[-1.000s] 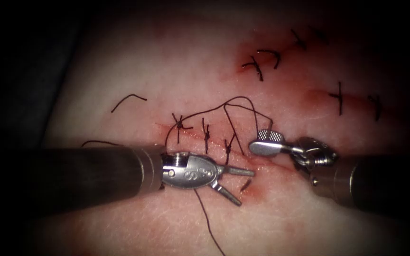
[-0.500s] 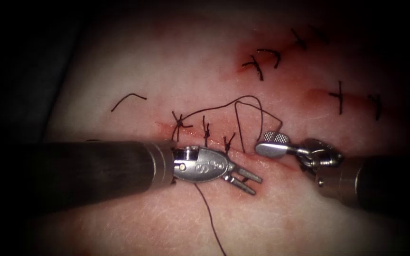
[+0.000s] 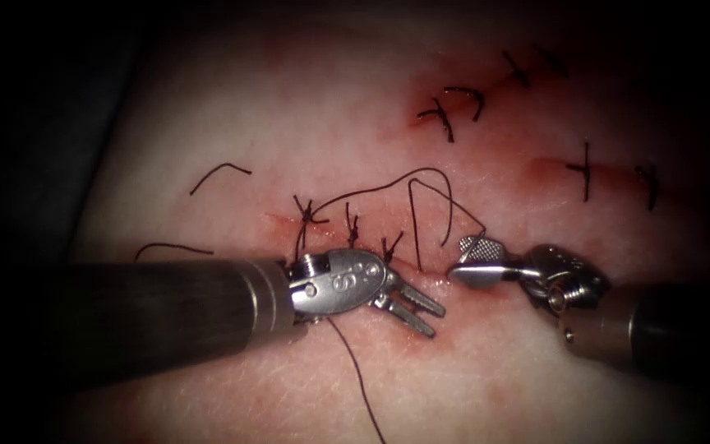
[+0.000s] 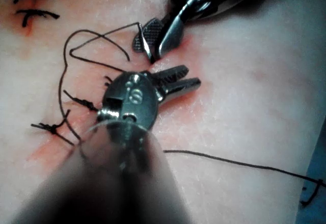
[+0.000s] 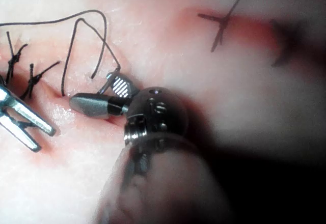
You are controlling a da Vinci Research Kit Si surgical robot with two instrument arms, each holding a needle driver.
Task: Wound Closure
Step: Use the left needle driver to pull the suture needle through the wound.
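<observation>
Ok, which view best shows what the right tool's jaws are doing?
The right wrist view: the right tool stands open, thread running to its upper jaw. The endoscope view shows them smaller, and the left wrist view from the far side.

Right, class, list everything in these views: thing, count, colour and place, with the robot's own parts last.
tissue: one, pale pink, beneath everything
cut: one, reddish, running between both tools
stitches: three, dark, along the cut; several more upper right
thread: one, dark, looping above the cut, trailing below the left tool
cut ends of thread: two, dark, left of the cut
red fluid: smears, red, along the cut
left end effector: one, silver, over the cut, open, holding nothing
right end effector: one, silver, open, thread at its upper jaw
</observation>
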